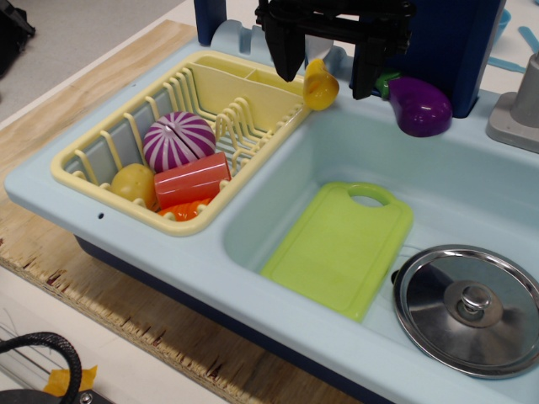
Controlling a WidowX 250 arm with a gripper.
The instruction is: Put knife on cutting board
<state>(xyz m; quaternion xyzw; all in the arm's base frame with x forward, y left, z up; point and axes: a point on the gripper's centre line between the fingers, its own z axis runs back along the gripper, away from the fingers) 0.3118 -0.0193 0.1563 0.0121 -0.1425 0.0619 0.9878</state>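
Knife [320, 85] upright on sink rim, long axis near vertical; fingers [290, 52] apart, straddling it, not clamped.

Spread pincer [327, 71] astride knife [320, 86] — sink rim [253, 278]

The claw [328, 71] hung at the top of the view, its black body cut off by the upper edge so that only the lower part showed. Its two dark fingers pointed straight down, the left-hand one [289, 52] and the right-hand one [367, 66] standing well apart with a wide gap between them. Nothing was gripped between the tips. The arm above it was out of view.
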